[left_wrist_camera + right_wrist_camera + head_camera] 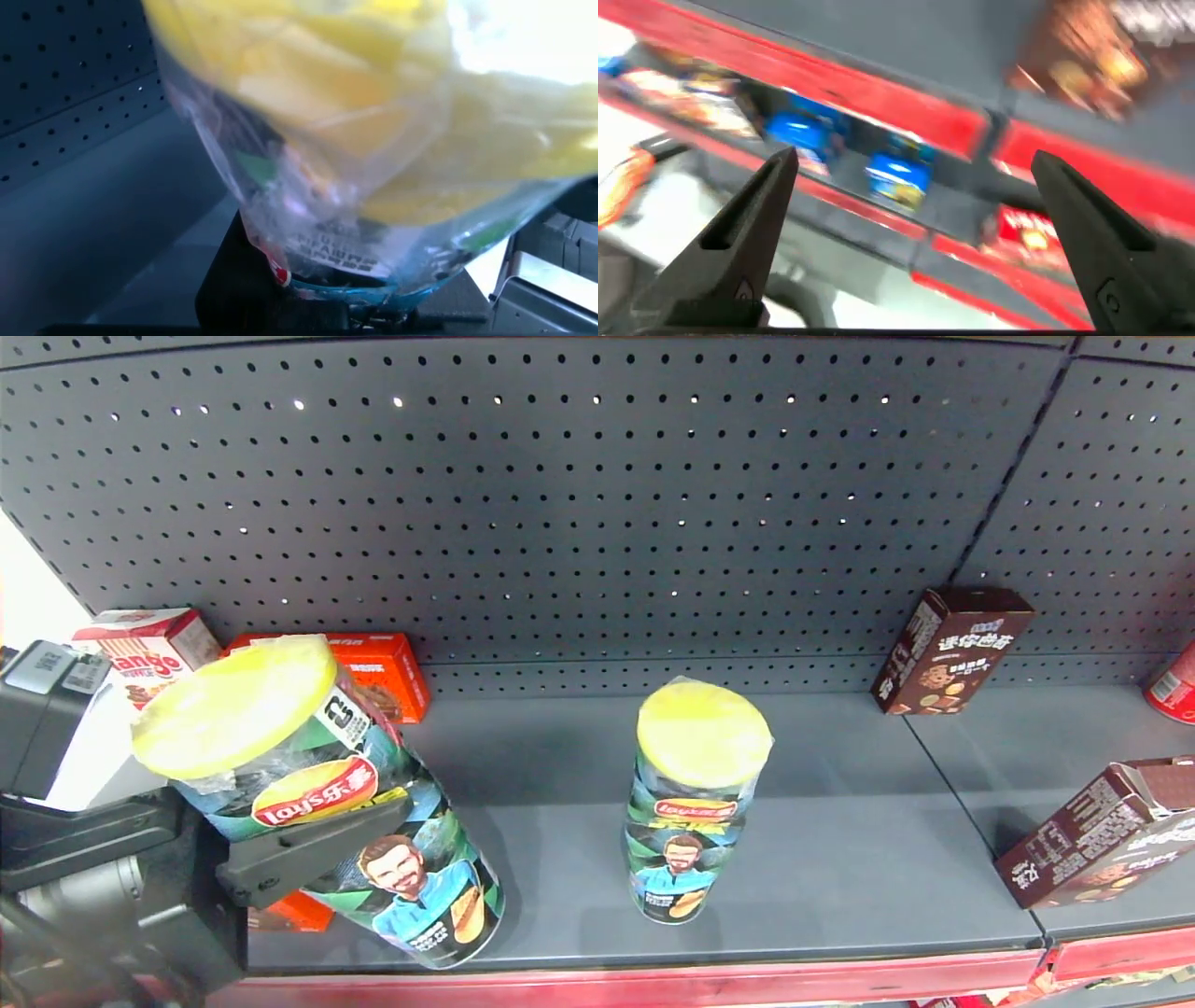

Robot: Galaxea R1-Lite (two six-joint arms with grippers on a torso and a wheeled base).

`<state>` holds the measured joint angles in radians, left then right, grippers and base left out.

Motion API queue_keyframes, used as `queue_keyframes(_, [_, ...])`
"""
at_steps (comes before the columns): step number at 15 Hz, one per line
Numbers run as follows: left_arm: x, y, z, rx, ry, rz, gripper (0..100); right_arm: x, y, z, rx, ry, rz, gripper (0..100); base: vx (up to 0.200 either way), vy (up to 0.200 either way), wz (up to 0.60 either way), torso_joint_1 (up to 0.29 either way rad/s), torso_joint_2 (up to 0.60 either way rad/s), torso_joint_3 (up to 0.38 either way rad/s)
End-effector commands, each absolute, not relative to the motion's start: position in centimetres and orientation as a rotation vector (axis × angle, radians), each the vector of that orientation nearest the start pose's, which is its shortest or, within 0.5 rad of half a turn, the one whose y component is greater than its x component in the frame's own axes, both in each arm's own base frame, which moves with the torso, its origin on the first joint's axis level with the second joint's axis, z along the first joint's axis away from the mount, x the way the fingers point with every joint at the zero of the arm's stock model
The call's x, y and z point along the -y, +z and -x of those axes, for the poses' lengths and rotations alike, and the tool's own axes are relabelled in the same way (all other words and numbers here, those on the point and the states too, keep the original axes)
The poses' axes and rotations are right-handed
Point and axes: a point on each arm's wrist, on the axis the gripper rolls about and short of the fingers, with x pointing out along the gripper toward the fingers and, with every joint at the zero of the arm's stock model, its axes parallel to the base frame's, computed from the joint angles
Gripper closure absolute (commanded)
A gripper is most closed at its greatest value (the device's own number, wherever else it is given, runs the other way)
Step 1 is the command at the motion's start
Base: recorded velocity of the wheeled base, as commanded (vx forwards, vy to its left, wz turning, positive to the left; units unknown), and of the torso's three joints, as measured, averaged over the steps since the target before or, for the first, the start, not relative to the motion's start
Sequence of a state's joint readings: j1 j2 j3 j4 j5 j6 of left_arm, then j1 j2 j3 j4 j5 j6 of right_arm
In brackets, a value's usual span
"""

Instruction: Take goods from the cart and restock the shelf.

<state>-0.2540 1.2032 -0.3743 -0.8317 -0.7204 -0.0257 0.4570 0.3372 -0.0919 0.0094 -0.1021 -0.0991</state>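
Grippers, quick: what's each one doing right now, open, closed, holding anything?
Left gripper: shut on the tilted chip can.
Right gripper: open, holding nothing.

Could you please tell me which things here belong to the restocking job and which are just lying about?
Job: chip can tilted in the left hand; second chip can upright on the shelf.
Lying about: back brown box; front brown box; orange box; wafer box; red container at the right edge.
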Motion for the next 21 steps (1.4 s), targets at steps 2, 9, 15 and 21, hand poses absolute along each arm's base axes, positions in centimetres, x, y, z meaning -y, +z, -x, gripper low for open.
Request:
queue_keyframes(2, [5.7, 20.3, -15.3, -0.007, -0.989, 0.020, 100, 0.4, 8.7, 0.6, -0.222, 0.068, 0.132, 0, 0.000, 0.000, 0.00, 0.000, 0.00, 0.000])
queue_keyframes(9, [6.3, 20.3, -15.1, -0.004, -1.029, 0.019, 100, 0.2, 8.3, 2.6, 0.012, -0.136, 0.088, 0, 0.000, 0.000, 0.00, 0.000, 0.00, 0.000])
queue_keyframes(15, [6.8, 20.5, -15.0, 0.001, -1.060, 0.017, 100, 0.0, 8.3, 2.4, 0.050, -0.015, 0.050, 0, 0.000, 0.000, 0.00, 0.000, 0.00, 0.000])
queue_keyframes(21, [6.8, 20.4, -15.0, 0.016, -1.051, -0.001, 100, 0.0, 7.5, 2.3, -0.003, -0.031, 0.021, 0, 0.000, 0.000, 0.00, 0.000, 0.00, 0.000])
